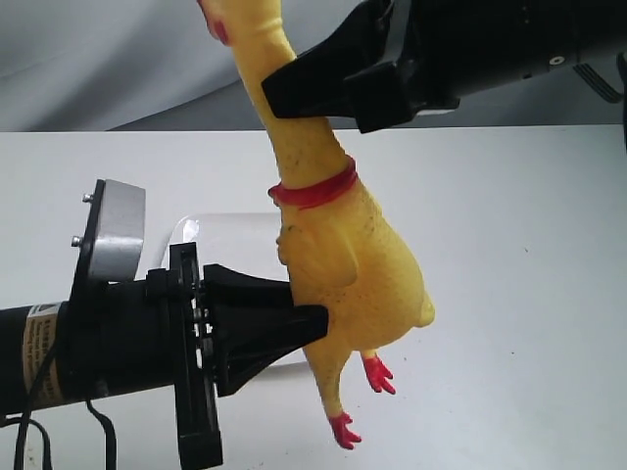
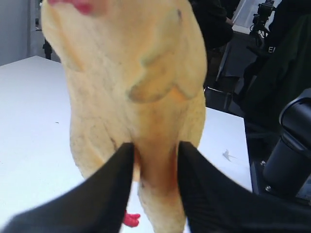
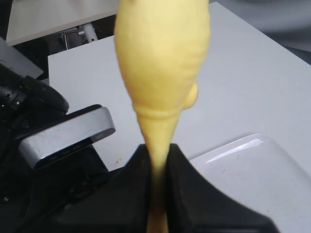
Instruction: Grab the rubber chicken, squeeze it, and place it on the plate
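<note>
The yellow rubber chicken hangs upright in the air, head up and red feet down, with a red collar band at its neck. My right gripper is shut on the thin neck above the collar; the right wrist view shows the neck pinched between its black fingers. From the left, my left gripper is opening around the lower body, and its fingers are on either side of the yellow belly. The white plate lies on the table behind and below the chicken, partly hidden by the left arm.
A white table spreads beneath everything. The left arm's silver camera housing sits close to the plate. Dark equipment stands beyond the table edge.
</note>
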You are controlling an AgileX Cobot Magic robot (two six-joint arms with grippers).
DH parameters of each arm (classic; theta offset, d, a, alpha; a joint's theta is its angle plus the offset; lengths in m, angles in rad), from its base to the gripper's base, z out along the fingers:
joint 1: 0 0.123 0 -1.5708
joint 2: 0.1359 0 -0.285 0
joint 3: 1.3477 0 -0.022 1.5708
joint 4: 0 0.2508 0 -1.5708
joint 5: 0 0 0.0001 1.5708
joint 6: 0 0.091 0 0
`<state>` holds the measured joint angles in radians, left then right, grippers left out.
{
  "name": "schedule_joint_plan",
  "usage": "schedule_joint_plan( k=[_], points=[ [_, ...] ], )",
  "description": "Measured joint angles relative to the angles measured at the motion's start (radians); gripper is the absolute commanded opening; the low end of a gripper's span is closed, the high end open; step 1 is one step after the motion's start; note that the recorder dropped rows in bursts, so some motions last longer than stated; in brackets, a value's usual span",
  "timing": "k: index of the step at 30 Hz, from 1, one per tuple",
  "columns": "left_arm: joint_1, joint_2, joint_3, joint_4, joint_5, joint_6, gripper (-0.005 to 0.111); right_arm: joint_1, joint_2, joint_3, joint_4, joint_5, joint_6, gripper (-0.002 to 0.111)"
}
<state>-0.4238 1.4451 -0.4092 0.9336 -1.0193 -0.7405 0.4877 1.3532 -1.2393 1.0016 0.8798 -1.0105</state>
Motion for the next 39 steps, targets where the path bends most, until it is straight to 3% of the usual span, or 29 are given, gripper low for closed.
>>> schedule_joint_plan(
  k=[1,3,4,8,10,11,15,20,25,32,35,39],
  points=[
    [0.000,0.000,0.000,0.009,0.000,0.002,0.078,0.000,0.000,0.000,-0.002,0.000,0.000,0.000],
    [0.000,0.000,0.000,0.029,0.000,0.009,0.105,0.000,0.000,0.000,0.001,-0.009,0.000,0.000],
    [0.000,0.000,0.000,0.030,0.000,0.001,0.104,0.000,0.004,0.000,0.002,-0.019,0.000,0.000],
    [0.000,-0.096,0.000,0.018,0.028,-0.081,0.089,0.000,0.089,0.000,-0.023,-0.079,0.000,0.000],
    [0.000,-0.215,0.000,0.016,0.122,-0.121,0.068,0.000,0.158,-0.012,-0.029,-0.107,0.000,0.000],
    [0.000,-0.317,0.000,0.036,0.175,-0.148,0.064,0.000,0.212,-0.037,-0.038,-0.115,0.004,0.000],
    [0.000,-0.671,0.000,0.216,0.362,-0.266,0.037,0.000,0.394,-0.182,-0.077,-0.128,0.008,0.000],
    [0.000,-0.944,0.000,0.458,0.415,-0.427,0.002,0.047,0.546,-0.353,-0.241,-0.104,0.147,0.000],
    [0.000,-1.022,0.000,0.620,0.415,-0.512,0.000,0.119,0.638,-0.407,-0.326,-0.134,0.205,0.000],
    [0.000,-1.030,0.000,0.713,0.416,-0.581,0.000,0.151,0.766,-0.415,-0.328,-0.221,0.218,0.000],
    [0.000,-1.030,0.000,0.721,0.416,-0.583,0.000,0.151,0.811,-0.415,-0.326,-0.269,0.218,0.014],
    [0.000,-1.030,0.000,0.723,0.416,-0.584,0.000,0.154,0.843,-0.415,-0.324,-0.308,0.220,0.047]
  ],
)
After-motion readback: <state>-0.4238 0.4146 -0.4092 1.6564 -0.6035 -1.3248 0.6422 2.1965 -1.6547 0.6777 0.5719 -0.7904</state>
